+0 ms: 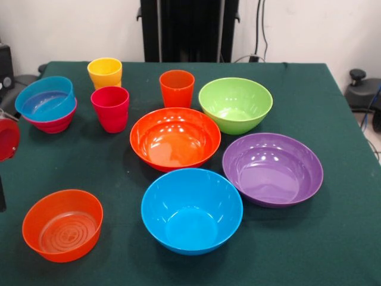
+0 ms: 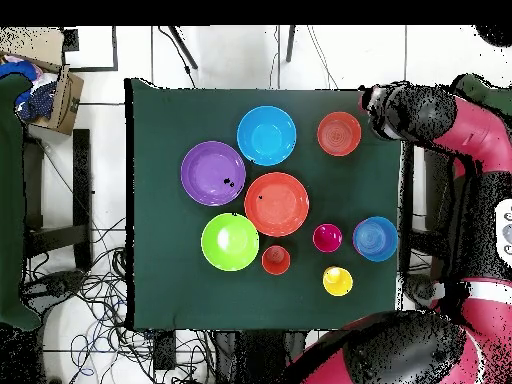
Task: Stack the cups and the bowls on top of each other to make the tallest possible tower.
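All four large bowls stand apart on the green cloth: orange in the middle, lime green, purple and blue. A small translucent orange bowl sits alone at the front left. The translucent blue bowl rests tilted inside the magenta bowl, the only pile. The yellow cup, red cup and orange cup stand upright, each by itself. In the overhead view the gripper hangs off the table's edge beside the small orange bowl, touching nothing.
A red part of the arm pokes in at the left edge of the front view. The arm's bulk lies along the table's side in the overhead view. Cables and a cardboard box lie on the floor around the table.
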Tool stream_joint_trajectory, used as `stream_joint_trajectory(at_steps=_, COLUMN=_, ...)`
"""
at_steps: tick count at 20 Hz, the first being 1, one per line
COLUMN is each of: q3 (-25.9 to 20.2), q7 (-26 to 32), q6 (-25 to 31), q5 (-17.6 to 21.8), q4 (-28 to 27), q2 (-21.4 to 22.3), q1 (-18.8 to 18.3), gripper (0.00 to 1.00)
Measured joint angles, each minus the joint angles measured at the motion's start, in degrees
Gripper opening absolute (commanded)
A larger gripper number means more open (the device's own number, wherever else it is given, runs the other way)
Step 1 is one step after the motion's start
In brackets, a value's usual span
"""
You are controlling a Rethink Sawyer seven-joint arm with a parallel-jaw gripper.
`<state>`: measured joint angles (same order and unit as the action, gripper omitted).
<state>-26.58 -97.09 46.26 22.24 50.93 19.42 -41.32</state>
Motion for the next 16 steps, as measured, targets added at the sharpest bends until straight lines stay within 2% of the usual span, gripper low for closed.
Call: stream_joint_trajectory(at_steps=16, q3=3.14, q7=0.00, q6=0.00, q5=-1.83, q4=-0.06, q2=0.00, q1=1.91, gripper=1.00)
